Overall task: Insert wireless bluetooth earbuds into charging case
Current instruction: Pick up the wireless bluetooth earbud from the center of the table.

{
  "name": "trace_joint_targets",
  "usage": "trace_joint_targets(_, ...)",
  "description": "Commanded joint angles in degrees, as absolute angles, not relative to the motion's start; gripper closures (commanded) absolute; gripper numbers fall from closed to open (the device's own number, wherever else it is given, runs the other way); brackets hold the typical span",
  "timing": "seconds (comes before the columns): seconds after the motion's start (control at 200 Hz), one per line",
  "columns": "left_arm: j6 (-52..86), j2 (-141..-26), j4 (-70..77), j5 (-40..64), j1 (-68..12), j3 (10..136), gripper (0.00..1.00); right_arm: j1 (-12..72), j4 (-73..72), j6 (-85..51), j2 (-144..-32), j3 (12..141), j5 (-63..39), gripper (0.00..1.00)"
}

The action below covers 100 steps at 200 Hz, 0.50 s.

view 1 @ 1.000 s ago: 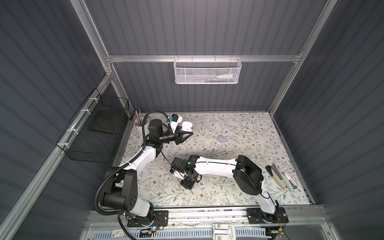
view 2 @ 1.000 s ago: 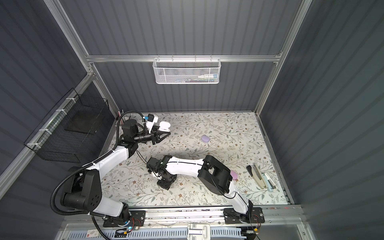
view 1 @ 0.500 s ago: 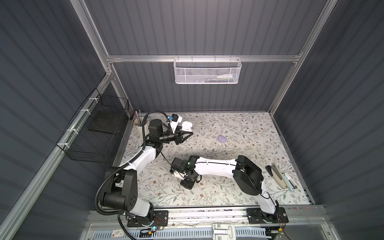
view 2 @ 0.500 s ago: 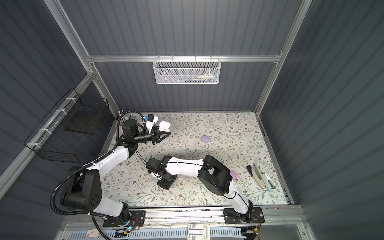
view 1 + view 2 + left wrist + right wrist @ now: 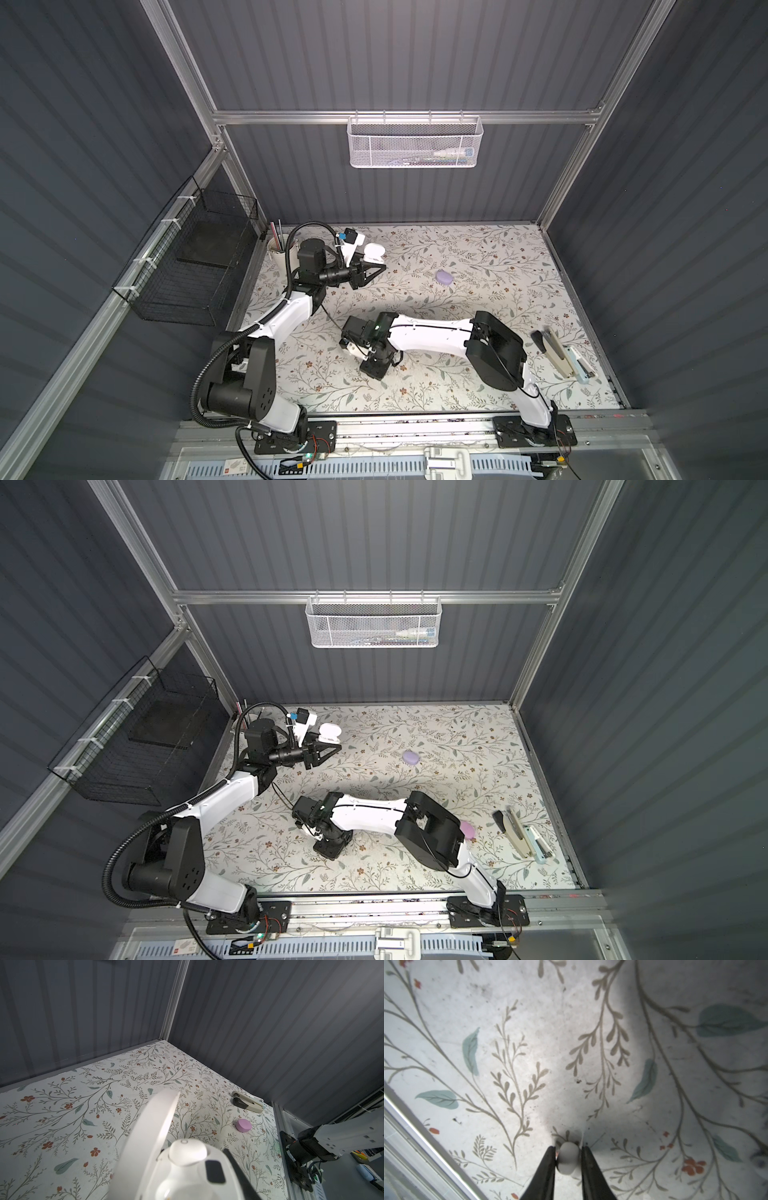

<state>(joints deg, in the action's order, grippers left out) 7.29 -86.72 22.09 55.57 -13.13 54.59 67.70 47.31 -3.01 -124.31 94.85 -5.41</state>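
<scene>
We see the left claw staying clamped on the open white charging case above the far-left corner of the table. One bud looks seated, the second well looks empty. Change: the right claw has closed in and now pinches a white earbud at table level, left of middle, nearer the front edge. We judge the grasp made, lift next. Earbud: tiny, rounded, smooth matte white.

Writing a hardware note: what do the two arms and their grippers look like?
The left arm and right arm have white shells with black joints. A black ribbed hose follows the left one. The left gripper and right gripper have black tapering fingers.
</scene>
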Motion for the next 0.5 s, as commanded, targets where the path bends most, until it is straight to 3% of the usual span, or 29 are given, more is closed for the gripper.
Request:
trace_joint_targets(0.0, 7.7, -86.6, 21.8, 57.0, -12.7, 56.2, 0.74, 67.9, 47.5, -4.3, -123.9, 93.8, -5.1, 0.77)
trace_joint_targets(0.495, 9.6, -86.5, 25.0, 57.3, -12.9, 56.1, 0.74, 61.4, 51.7, -16.7, -99.1, 84.0, -3.0, 0.78)
